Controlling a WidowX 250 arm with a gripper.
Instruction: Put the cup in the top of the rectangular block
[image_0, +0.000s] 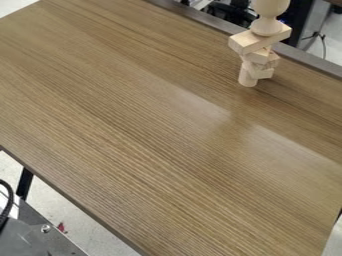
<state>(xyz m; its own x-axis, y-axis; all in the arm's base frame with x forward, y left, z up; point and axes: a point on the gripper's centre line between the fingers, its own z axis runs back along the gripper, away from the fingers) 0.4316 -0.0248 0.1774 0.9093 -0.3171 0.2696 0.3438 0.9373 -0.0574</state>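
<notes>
Past the far edge of the surface (133, 125), toward the right, some black parts (230, 11) are bunched together — cut off by the top of the view and partly hidden by the surface's dark rim. Whether they belong to the arm cannot be told — their outlines run together, too unclear to make out a joint or a pose.
</notes>
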